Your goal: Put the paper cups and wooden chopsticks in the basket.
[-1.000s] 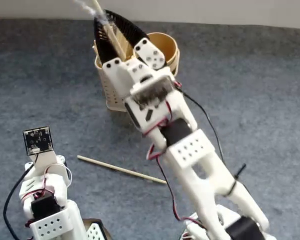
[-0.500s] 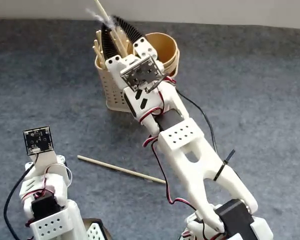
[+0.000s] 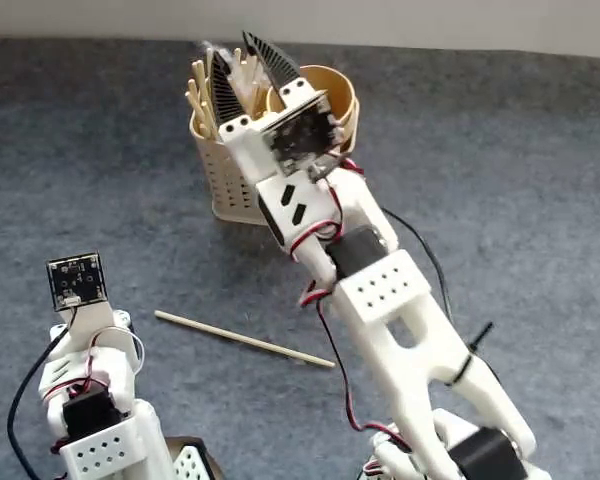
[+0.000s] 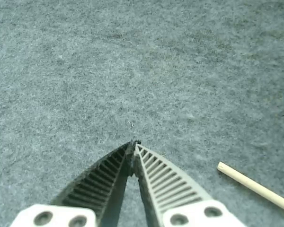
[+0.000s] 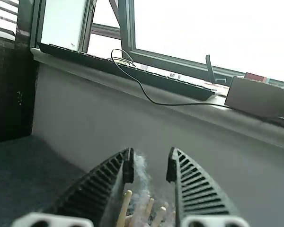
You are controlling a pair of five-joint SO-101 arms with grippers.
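Your right tool (image 5: 150, 152) hangs apart over the basket (image 3: 220, 185), holding nothing; your left tool (image 4: 134, 144), together, sits near the loose chopstick (image 3: 242, 340), likely next.

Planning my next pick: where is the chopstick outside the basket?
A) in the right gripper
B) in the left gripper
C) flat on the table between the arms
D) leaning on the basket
C: the chopstick lies flat on the table, apart from the basket and the open right gripper.

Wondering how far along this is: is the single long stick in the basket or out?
Out. The chopstick lies flat on the carpet, well apart from the basket.
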